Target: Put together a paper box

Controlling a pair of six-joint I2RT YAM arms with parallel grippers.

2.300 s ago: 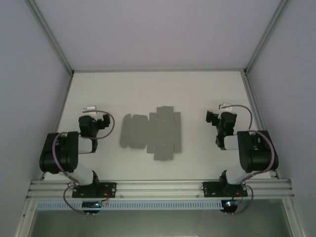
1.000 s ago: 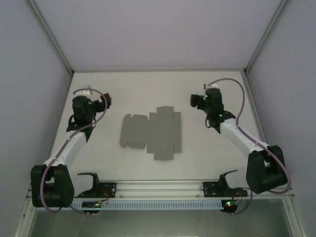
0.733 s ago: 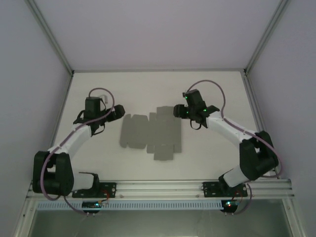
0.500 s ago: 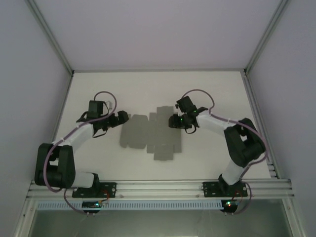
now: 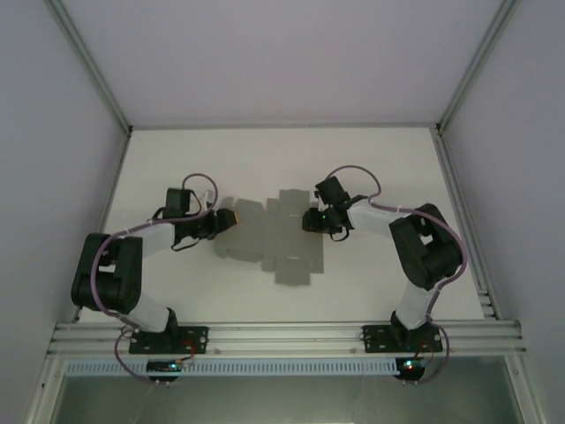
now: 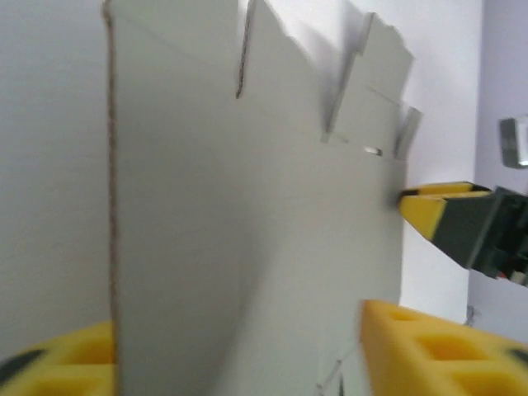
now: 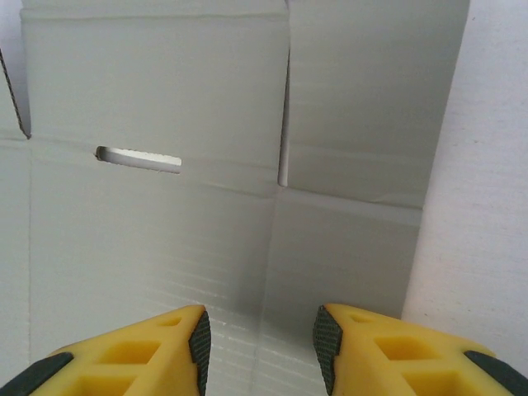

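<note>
Two pincers meet the paper box (image 5: 274, 243), a flat grey die-cut sheet lying mid-desk (image 5: 265, 159). At the box's left edge, the left pincer (image 5: 225, 218) covers the outermost flap from above. In its wrist view the card rises between the yellow fingers (image 6: 429, 351) and hides most of the left one. We cannot tell whether they clamp it or merely straddle it. Over the box's upper right panels stands the right pincer (image 5: 309, 221). Its wrist view shows it released, with the pads partly apart and nothing between them. A narrow slot (image 7: 138, 158) is cut in the card ahead, and whether the tips touch the card is unclear. Half a second ago the left pincer already stood over the box's upper left corner. Now it is a little further over the box, the right has barely shifted, and the box lies where it did.
</note>
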